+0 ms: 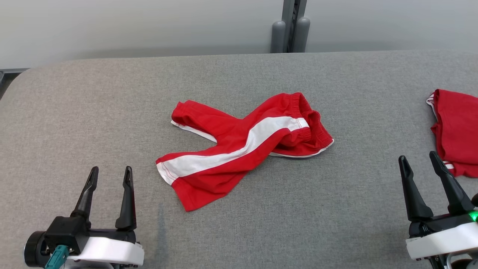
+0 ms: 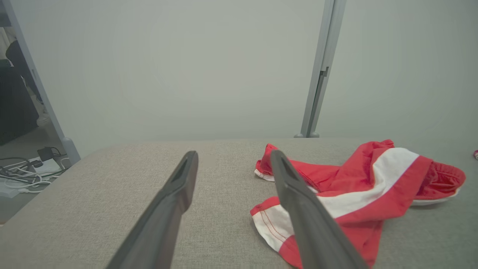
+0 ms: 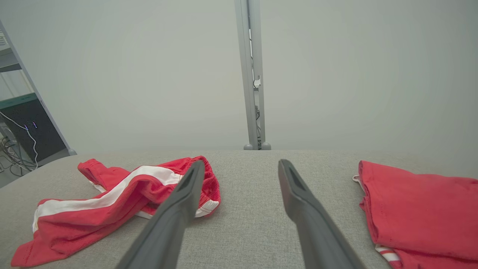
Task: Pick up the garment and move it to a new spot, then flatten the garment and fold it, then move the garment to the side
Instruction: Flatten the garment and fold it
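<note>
Shorts (image 1: 242,145) lie w/ long axis 8-to-2 o'clock; near end at 2 o'clock from L gripper (image 1: 111,172), closer than R gripper (image 1: 417,157). Both grippers' jaws apart, empty.

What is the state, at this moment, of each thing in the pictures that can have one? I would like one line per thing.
red shorts: crumpled and twisted, not folded, lying mid-table, not held
second red garment: looks folded, lying at the table's right side
left gripper: open, empty, short of the shorts
right gripper: open, empty, beside the second garment
</note>
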